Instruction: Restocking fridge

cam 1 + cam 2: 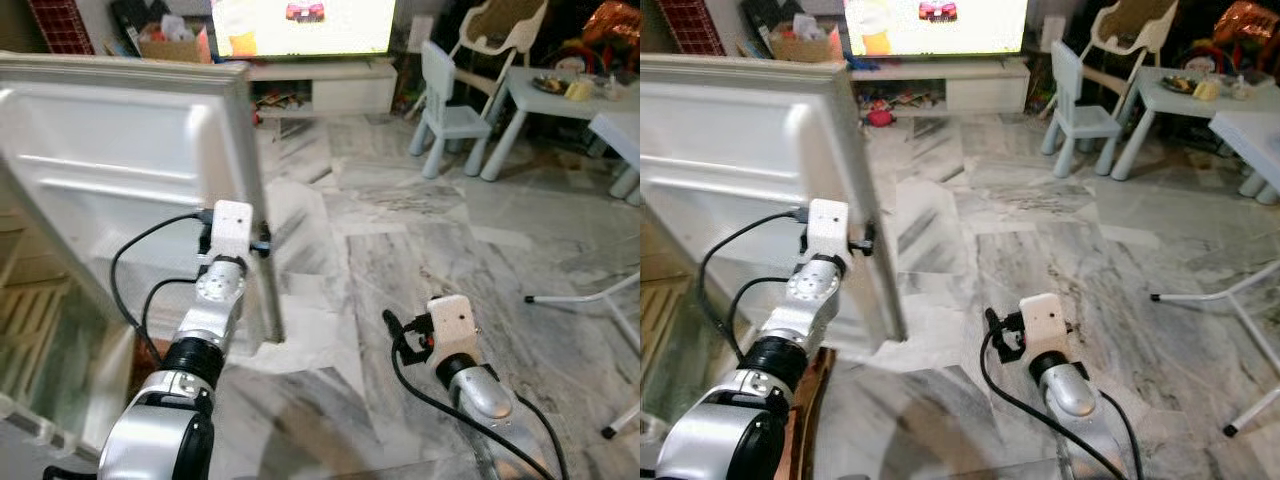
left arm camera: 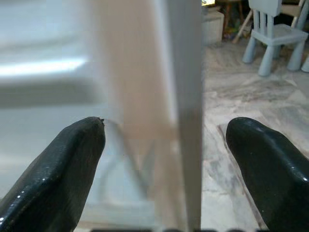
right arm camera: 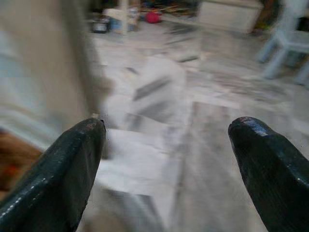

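The white fridge door (image 1: 130, 170) stands swung open on my left, its inner side facing me. My left gripper (image 1: 262, 245) is at the door's free edge (image 2: 179, 96), open, one black finger (image 2: 58, 174) on the inner side and the other on the outer side, with gaps to both. Low over the marble floor to the right of the door, my right gripper (image 1: 396, 336) is open with nothing between its fingertips (image 3: 72, 169). The fridge's inside is mostly out of view.
A pale blue child's chair (image 1: 445, 110) and a white table (image 1: 560, 105) stand at the back right. A lit TV (image 1: 300, 25) sits on a low white stand (image 1: 330, 85). White stand legs (image 1: 590, 295) lie on the floor at right.
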### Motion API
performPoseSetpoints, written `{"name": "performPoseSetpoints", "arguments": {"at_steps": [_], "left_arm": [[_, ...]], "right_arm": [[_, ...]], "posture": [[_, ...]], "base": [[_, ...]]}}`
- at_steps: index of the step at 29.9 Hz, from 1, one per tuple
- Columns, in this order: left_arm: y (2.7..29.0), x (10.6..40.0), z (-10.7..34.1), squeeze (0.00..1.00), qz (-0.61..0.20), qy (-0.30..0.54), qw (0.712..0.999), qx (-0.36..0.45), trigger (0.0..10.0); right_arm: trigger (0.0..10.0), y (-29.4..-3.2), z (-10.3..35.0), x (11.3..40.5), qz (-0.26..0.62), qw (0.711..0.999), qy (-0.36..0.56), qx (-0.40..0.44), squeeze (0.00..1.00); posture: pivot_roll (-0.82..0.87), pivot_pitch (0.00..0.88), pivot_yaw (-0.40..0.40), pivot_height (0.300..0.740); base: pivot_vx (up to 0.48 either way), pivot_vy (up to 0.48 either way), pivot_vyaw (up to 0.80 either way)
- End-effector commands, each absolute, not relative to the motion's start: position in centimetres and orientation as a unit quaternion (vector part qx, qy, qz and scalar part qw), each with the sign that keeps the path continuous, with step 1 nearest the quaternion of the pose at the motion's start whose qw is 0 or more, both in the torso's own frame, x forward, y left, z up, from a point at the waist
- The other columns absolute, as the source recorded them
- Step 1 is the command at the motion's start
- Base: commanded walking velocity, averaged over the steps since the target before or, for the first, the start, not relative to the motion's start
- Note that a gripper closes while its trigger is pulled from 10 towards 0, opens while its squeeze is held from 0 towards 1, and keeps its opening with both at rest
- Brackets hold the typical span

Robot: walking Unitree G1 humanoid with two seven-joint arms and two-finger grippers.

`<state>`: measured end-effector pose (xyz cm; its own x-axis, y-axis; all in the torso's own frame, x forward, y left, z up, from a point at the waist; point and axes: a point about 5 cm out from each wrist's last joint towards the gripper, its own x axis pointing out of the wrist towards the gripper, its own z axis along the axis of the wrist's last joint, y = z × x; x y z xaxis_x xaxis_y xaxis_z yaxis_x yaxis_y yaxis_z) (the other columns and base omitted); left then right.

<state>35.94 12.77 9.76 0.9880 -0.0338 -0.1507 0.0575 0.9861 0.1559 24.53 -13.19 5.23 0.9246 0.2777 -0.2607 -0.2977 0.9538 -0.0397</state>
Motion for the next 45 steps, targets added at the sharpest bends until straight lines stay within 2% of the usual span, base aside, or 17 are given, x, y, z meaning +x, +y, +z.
{"name": "performPoseSetpoints", "arguments": {"at_steps": [1,4,11,12,14,15,17,20,23,26,34,45], "left_arm": [[10.9,36.0,10.6,0.0,-0.065,0.046,0.994,0.077,10.0],[10.5,35.5,10.8,0.0,-0.083,0.03,0.993,0.078,10.0],[12.7,33.3,10.8,0.0,-0.087,0.012,0.992,0.091,10.0],[14.6,32.0,11.1,0.0,-0.068,-0.003,0.991,0.118,10.0],[15.4,31.4,11.2,0.0,-0.058,-0.006,0.99,0.126,10.0],[17.8,30.1,10.6,0.0,-0.013,0.004,0.991,0.133,10.0],[19.8,28.8,9.7,0.0,0.023,0.023,0.992,0.12,10.0],[21.2,26.8,8.5,0.0,0.045,0.042,0.99,0.125,10.0],[21.1,26.1,8.1,0.0,0.049,0.052,0.99,0.122,10.0],[19.9,25.4,7.8,0.0,0.039,0.062,0.991,0.111,10.0],[18.2,25.3,7.5,0.0,0.021,0.063,0.992,0.103,10.0],[17.7,25.2,7.2,0.0,0.015,0.078,0.992,0.102,10.0]], "right_arm": [[10.0,-14.0,5.7,24.9,0.138,0.982,0.119,-0.051,0.0],[10.0,-14.2,5.7,25.1,0.135,0.982,0.118,-0.053,0.0],[10.0,-14.6,6.0,25.4,0.118,0.985,0.106,-0.064,0.0],[10.0,-14.9,6.4,25.7,0.1,0.989,0.094,-0.061,0.0],[10.0,-15.0,6.6,25.8,0.091,0.99,0.089,-0.058,0.0],[10.0,-15.3,6.9,25.9,0.067,0.993,0.081,-0.046,0.0],[10.0,-15.6,7.3,25.9,0.051,0.995,0.069,-0.048,0.0],[10.0,-15.7,7.7,25.9,0.046,0.996,0.052,-0.052,0.0],[10.0,-15.8,7.8,26.0,0.043,0.997,0.05,-0.05,0.0],[10.0,-15.9,8.0,26.5,0.041,0.997,0.043,-0.052,0.0],[10.0,-16.0,8.1,27.1,0.032,0.997,0.039,-0.05,0.0],[10.0,-16.5,7.5,26.7,0.015,0.998,0.05,-0.048,0.0]], "posture": [[-0.01,0.023,-0.019,0.74],[0.0,0.029,-0.013,0.74],[0.04,0.053,-0.007,0.74],[0.05,0.07,-0.011,0.74],[0.04,0.069,-0.013,0.74],[0.04,0.064,-0.018,0.74],[0.04,0.062,-0.02,0.74],[0.04,0.045,-0.02,0.74],[0.04,0.039,-0.018,0.74],[0.03,0.028,-0.019,0.74],[0.04,0.026,-0.032,0.74],[0.03,0.017,-0.034,0.74]], "base": [[0.0,0.0,0.0],[0.0,0.0,0.0],[0.0,0.0,0.0],[0.0,0.0,0.0],[0.0,0.0,0.0],[0.0,0.0,0.0],[0.0,0.0,0.0],[0.0,-0.131,0.57],[0.0,-0.406,0.78],[0.249,-0.407,0.76],[0.211,-0.412,0.54],[0.316,-0.357,0.0]]}}
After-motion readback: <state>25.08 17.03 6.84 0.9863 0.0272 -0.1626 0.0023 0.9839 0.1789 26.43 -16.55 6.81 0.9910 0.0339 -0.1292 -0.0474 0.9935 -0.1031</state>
